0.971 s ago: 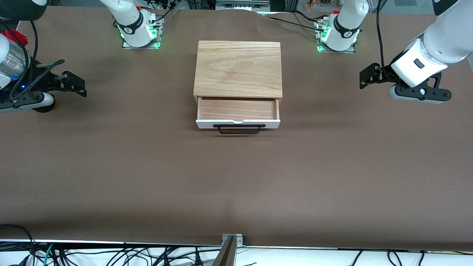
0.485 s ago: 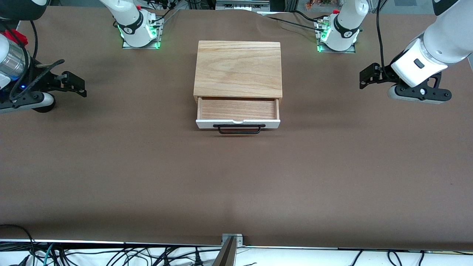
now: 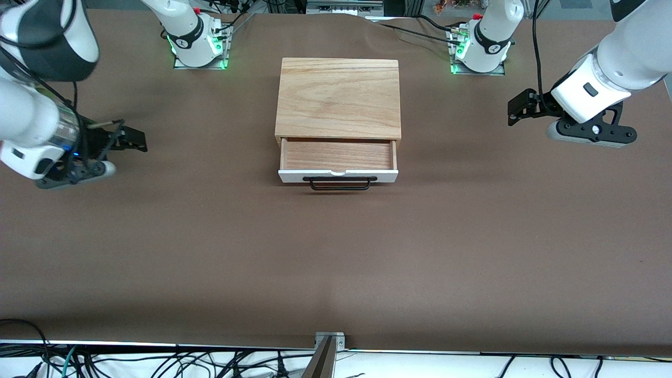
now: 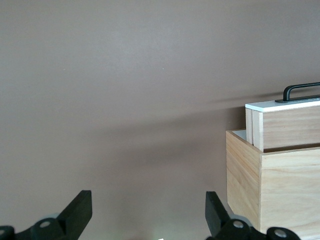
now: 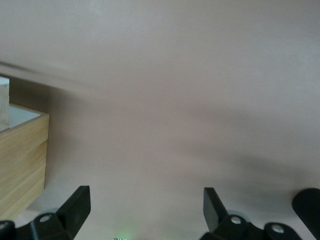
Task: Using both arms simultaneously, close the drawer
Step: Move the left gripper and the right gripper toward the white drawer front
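Observation:
The drawer stands pulled out of the light oak box, with its white front panel and black handle toward the front camera. The tray is empty. My left gripper is open and empty over the bare table at the left arm's end, level with the box. In the left wrist view the box and drawer show side-on. My right gripper is open and empty over the table at the right arm's end. Its wrist view shows the box's corner.
The brown table stretches wide around the box. The two arm bases stand with green lights at the table's back edge. Cables hang below the front edge.
The right arm has swung toward the drawer, its gripper now closer to the box. The left gripper has shifted only slightly toward the box. The drawer has not moved.

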